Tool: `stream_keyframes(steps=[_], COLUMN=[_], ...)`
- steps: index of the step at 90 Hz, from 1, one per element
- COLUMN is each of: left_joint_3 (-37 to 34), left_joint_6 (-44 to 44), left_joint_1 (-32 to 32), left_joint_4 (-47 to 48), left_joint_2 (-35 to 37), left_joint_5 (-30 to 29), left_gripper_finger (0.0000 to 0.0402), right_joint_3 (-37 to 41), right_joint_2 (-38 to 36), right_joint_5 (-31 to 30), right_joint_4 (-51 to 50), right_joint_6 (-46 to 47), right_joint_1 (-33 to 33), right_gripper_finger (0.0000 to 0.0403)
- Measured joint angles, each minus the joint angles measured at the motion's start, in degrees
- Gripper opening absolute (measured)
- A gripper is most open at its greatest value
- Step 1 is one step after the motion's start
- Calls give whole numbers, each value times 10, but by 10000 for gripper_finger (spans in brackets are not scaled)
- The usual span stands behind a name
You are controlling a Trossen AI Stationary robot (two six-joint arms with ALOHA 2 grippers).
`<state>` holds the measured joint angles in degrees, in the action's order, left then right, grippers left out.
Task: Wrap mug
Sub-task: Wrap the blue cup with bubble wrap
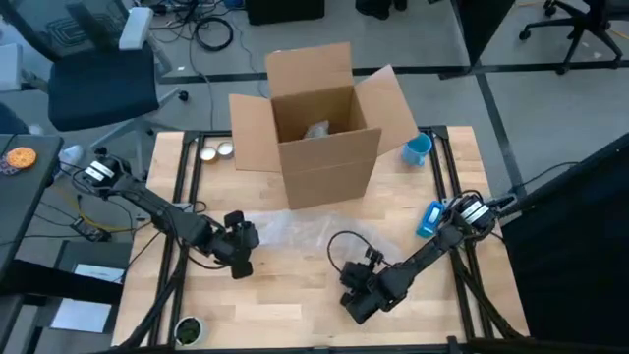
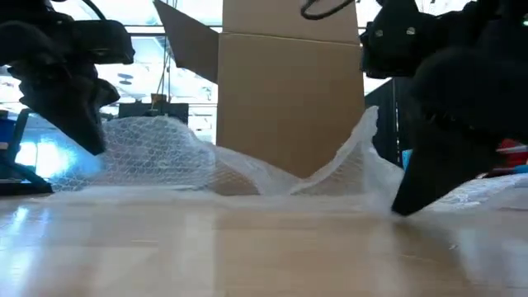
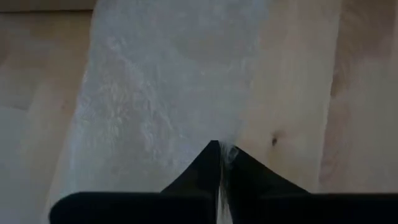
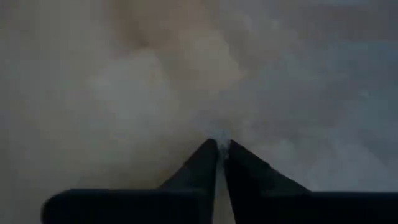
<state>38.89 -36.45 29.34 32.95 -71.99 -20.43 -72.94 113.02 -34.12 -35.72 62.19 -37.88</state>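
Claws, both arms: the left claw (image 1: 239,258) is clamped on one edge of the bubble wrap (image 1: 295,234), its fingers pressed together with a thin strip of the film between them in the left wrist view; the right claw (image 1: 359,300) is likewise closed on the sheet's opposite side, film pinched at its tips in the right wrist view. Bubble wrap lies on the bench (image 1: 285,305) between the two claws, just in front of the cardboard box (image 1: 319,123), with raised folds at both held ends in the low view. Blue mug (image 1: 417,149) stands on the bench beside the box's right flap, well apart from the wrap and both claws. Open box holds a pale crumpled item. Two small round tins (image 1: 216,150) sit left of the box; a blue object (image 1: 429,218) lies near the right arm.
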Motion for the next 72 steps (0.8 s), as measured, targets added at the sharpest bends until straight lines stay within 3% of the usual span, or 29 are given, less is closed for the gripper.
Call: stream_keyframes(steps=[13,31,43,52,62,72], left_joint_3=[12,62,104,123,132,132], left_joint_6=[0,2,2,5,12,35], left_joint_1=[7,32,45,45,32,6], left_joint_4=[4,49,106,150,224,283], left_joint_2=[0,0,0,0,0,0], left_joint_5=[48,139,174,193,225,197], left_gripper_finger=[0,0,0,0,0,0], right_joint_3=[-1,-1,-1,-2,-2,-1], right_joint_2=[-54,-139,-189,-212,-230,-232], right_joint_5=[15,101,82,19,-9,-16], right_joint_4=[12,61,56,-2,-114,-238], right_joint_6=[-14,-13,-3,8,59,129], right_joint_1=[-33,-91,-129,-148,-153,-146], right_gripper_finger=[0,0,0,0,0,0])
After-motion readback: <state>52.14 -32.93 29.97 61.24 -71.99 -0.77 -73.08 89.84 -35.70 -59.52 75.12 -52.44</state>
